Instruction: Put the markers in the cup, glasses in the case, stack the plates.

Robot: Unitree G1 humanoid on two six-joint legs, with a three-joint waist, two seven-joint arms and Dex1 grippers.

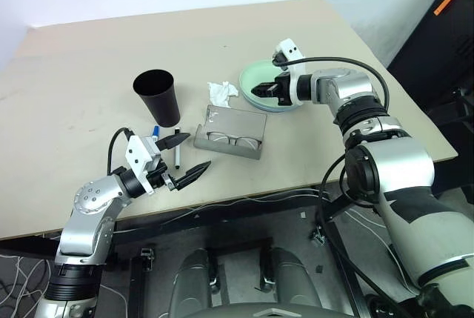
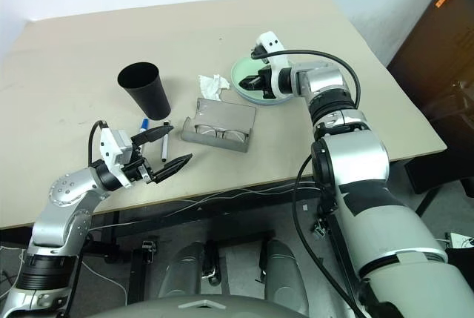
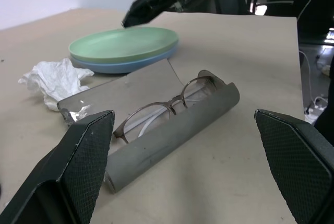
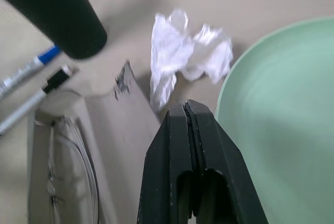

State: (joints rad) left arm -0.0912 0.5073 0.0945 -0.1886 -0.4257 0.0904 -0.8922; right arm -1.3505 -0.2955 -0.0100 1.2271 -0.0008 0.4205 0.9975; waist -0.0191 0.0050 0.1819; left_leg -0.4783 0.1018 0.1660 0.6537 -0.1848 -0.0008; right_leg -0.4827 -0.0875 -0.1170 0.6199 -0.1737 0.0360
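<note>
Hovering end effector (image 1: 268, 90) above stacked plates (image 1: 259, 81)

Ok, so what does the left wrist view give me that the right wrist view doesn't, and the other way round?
Left wrist view: the blue plate stacked under the green plate, the open left tool, and the right tool from outside, over the plates.
Right wrist view: the black cup and the two markers lying on the table beside it, with the right tool shut.
Shared: the glasses lying in the open case, the crumpled tissue and the green plate.
</note>
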